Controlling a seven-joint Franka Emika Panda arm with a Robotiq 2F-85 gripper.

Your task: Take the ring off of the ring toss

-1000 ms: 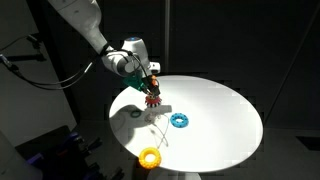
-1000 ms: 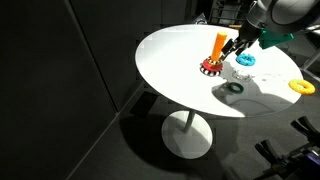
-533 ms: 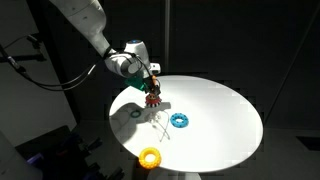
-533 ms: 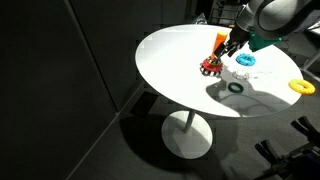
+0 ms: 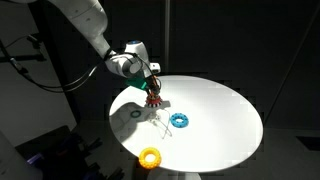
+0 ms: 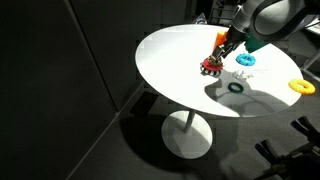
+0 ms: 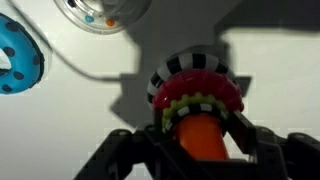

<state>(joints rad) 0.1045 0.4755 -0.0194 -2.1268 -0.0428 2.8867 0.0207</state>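
White round table (image 5: 225, 105) carries everything. Panda arm (image 5: 85, 25) reaches down over the table's edge. Gripper (image 7: 198, 152) straddles the ring toss (image 6: 220, 40); jaws still well parted on either side, grip cannot be told. The ring (image 7: 200, 95) sits low on the peg, level. Blue ring (image 5: 179, 120) nearby; yellow ring (image 5: 150, 157) well apart.

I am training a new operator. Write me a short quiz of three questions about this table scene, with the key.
1. True or false: the red ring sits around the orange peg.
2. Which ring lies nearest the edge of the table? A. blue ring B. yellow ring C. red ring
3. Fill in: in the wrist view, the ring at the left edge is ____.
Key: 1 true; 2 B; 3 blue.
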